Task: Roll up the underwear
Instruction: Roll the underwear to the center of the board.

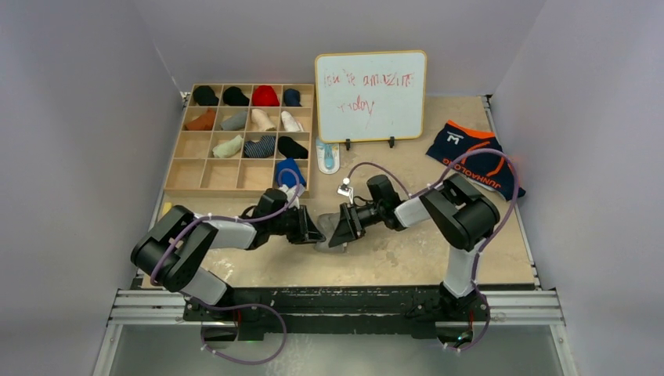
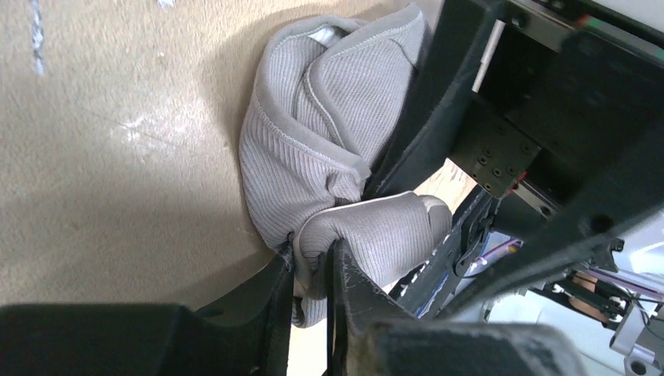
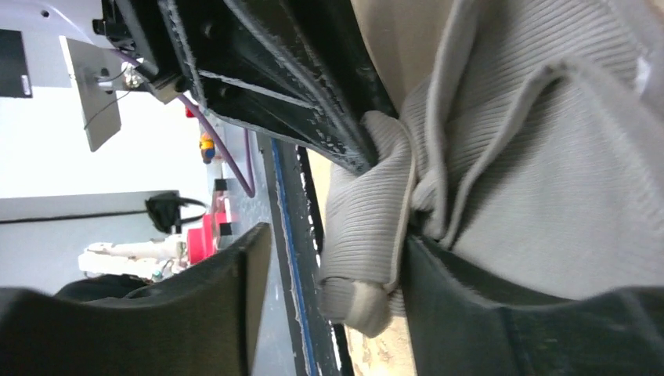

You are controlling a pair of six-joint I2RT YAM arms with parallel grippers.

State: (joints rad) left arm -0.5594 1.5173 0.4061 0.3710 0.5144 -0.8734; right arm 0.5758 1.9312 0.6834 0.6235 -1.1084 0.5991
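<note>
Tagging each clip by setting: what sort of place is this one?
Probably a lab robot cell, not a home: plain grey partition walls enclose the scuffed tan tabletop, with a wooden compartment tray of socks and a small handwritten whiteboard propped behind.

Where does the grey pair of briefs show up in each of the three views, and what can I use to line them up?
Top external: the grey briefs lie bunched at centre front of the tan table top.
Left wrist: the middle of the frame.
Right wrist: the right half of the frame.
Shared landmark: the tan table top, also seen at left wrist's left and right wrist's top.
</note>
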